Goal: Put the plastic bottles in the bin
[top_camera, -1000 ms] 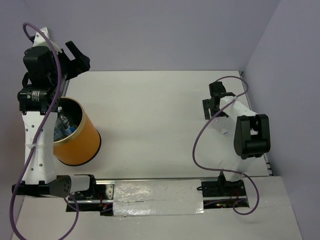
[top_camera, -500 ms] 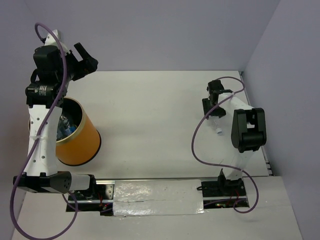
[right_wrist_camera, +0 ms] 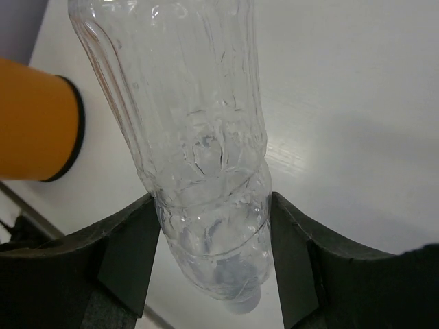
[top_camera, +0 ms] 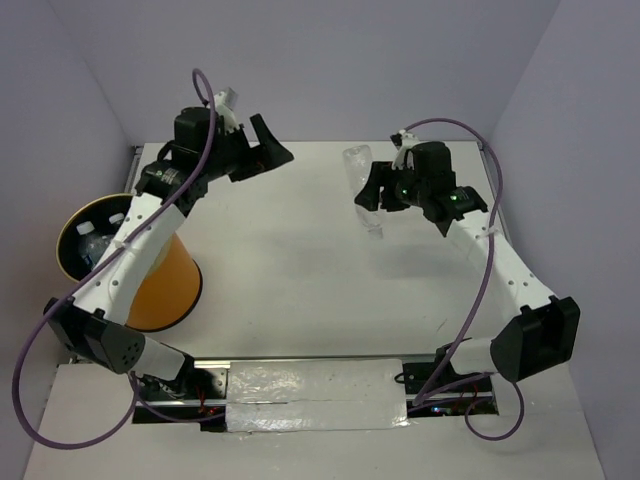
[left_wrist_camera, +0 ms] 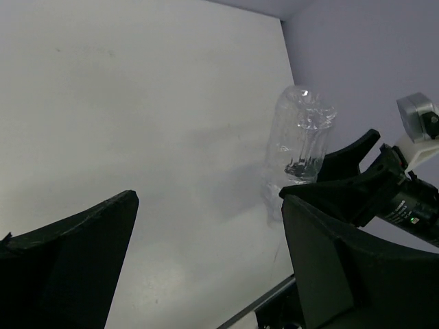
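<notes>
White table [top_camera: 300, 290]: fills the middle of the top view, with both arm bases at its bottom edge.

Tall orange cylindrical bin with black inside [top_camera: 168, 285]: stands at the left of the frame. Pale bottles with labels [top_camera: 90, 232] lie in its dark interior; they are too small to count or describe further.

Left arm: reaches from lower left, over the bin, to upper centre-left. The left gripper [top_camera: 270, 157] is in the air, to the upper right of the bin. In the left wrist view its black fingers [left_wrist_camera: 68, 253] are spread wide with mostly bare table between them. It holds nothing and touches nothing.

Right arm: arcs from lower right to the upper centre. The right gripper [top_camera: 375, 195] points left, towards the left gripper, with a clear gap between the two.

Clear, crumpled plastic bottle without label [right_wrist_camera: 199, 157]: clamped in the right gripper. The right wrist view shows both black fingers [right_wrist_camera: 130, 253] pressed against its sides low on the body, just above the neck. The capped end points to the bottom of that frame and the base to the top. The bottle stands roughly upright but inverted, slightly tilted. The cap end is well clear of the table. The bottle sits in the upper centre of the top view, well apart from the bin.
</notes>
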